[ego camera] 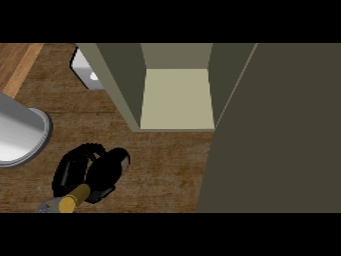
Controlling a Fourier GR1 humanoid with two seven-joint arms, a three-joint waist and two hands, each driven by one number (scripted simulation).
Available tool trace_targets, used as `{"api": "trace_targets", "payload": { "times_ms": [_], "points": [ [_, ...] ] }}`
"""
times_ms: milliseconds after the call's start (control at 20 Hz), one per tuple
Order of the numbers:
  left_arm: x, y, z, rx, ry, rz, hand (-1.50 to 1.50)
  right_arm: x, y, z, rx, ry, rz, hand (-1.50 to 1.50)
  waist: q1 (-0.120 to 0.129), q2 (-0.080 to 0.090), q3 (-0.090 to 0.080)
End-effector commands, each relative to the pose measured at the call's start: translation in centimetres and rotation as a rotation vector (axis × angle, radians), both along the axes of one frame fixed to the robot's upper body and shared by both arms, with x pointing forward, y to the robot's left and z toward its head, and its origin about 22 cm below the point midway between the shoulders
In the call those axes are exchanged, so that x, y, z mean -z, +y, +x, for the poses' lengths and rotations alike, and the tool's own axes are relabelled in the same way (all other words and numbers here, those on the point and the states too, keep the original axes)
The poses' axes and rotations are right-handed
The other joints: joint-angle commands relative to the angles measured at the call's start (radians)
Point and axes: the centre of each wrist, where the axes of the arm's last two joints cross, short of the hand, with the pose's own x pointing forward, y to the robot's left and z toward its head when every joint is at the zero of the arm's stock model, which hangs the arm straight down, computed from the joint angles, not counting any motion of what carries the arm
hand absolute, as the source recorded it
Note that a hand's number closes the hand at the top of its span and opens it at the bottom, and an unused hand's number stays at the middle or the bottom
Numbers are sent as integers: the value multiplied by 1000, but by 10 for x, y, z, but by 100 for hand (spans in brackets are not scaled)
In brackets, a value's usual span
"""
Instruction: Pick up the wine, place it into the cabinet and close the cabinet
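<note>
Early in the task, judging by the layout: wine bottle not yet in the cabinet, well short of the opening and down towards the near left of the brown counter. Grasp apparently made, though: left hand wrapped round the bottle's dark body, fingers curled over it, gold neck and greyish cap poking out towards the lower edge. Bottle tilted or lying nearly flat; impossible to tell whether lifted off the counter or resting on it. Grey cylindrical object standing at the left edge. Right hand nowhere to be seen. Left to do, on this reading: carrying the bottle up and to the right into the opening, setting it down, letting go, then swinging the door shut. Cabinet standing open, pale shelf floor bare, nothing visible inside. Cabinet door swung wide, filling the right of the view. Behind the cabinet's left wall, a small white object, mostly hidden and not identifiable.
</note>
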Motion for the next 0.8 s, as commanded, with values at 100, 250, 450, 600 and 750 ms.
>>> {"api": "trace_targets", "payload": {
  "times_ms": [100, 250, 450, 600, 750],
  "points": [
    [-18, -15, -20, 80, 36, -27, 150, -18, -13, -25, 0, -64, 40, -150, 6, 5, -3],
    [-27, -30, -25, 88, 16, -32, 150, -31, -24, -45, 5, -76, 48, -150, -3, 1, -3],
    [-62, -67, -8, 133, 17, -29, 150, -28, -18, -36, 2, -67, 45, -150, -5, 2, -4],
    [-51, -78, -19, 135, 23, -60, 150, -14, -22, -34, 4, -70, 40, -150, -9, 7, -3],
    [-72, -96, -26, 121, 2, -50, 150, -23, -20, -41, -6, -75, 59, -150, -8, 5, -4]
  ]
}}
